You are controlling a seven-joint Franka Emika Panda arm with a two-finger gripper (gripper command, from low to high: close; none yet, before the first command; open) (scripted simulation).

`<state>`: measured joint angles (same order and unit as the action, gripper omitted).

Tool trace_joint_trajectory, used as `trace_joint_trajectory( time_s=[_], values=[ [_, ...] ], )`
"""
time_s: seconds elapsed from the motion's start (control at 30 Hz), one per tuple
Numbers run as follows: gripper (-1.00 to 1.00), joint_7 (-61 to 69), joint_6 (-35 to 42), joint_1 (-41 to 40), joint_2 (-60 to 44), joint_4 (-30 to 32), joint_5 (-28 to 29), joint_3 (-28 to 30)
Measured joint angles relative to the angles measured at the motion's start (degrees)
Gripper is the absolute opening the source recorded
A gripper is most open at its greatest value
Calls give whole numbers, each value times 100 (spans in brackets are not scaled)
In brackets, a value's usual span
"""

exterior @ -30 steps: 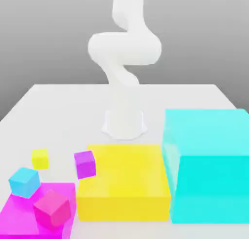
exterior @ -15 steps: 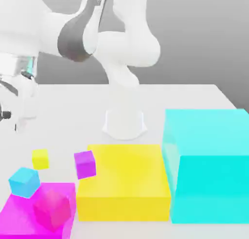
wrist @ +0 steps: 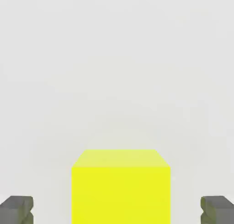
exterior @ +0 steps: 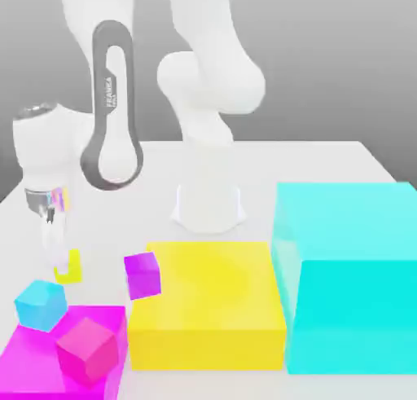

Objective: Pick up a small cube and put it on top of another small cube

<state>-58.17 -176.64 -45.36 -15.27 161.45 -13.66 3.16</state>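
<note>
A small yellow cube (exterior: 72, 268) sits on the white table at the exterior view's left. My gripper (exterior: 54, 245) has come straight down over it and is open, both fingers clear of the cube. In the hand view the yellow cube (wrist: 120, 186) lies between the two grey fingertips (wrist: 16, 210), with a gap on each side of my gripper (wrist: 117, 210). Other small cubes lie nearby: a purple one (exterior: 142, 274), a blue one (exterior: 39, 303) and a pink one (exterior: 85, 348).
The pink cube rests on a flat magenta block (exterior: 28, 367). A wide yellow block (exterior: 208, 305) and a tall cyan block (exterior: 350, 276) stand to the exterior view's right. The arm's white base (exterior: 208, 204) stands behind them.
The arm has swung in from the exterior view's left and dropped, bringing the open hand down over the small yellow cube. No cube has moved.
</note>
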Motion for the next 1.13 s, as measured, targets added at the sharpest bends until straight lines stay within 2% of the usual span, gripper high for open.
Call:
trace_joint_trajectory(
  time_s=[0.2, 0.27, 0.47, 0.67, 0.87, 0.93, 1.0, 1.03, 1.13],
  values=[
    [-100, 4, -75, -80, -86, -16, -2, -80],
    [-100, -69, 82, 39, 106, 22, 77, 53],
    [-100, -869, 1008, 213, 1284, 264, 1169, 530],
    [-100, -2100, 2315, 554, 1613, -718, 1395, 112],
    [-100, -3384, 3705, 1369, 1756, -1966, 1355, -290],
    [-100, -3607, 3699, 1551, 1585, -2131, 1354, -304],
    [-100, -3660, 3323, 1592, 1244, -2097, 1350, -262],
    [100, -3665, 3135, 1558, 1086, -2066, 1343, -247],
    [100, -3665, 3135, 1557, 1086, -2066, 1343, -247]
  ],
)
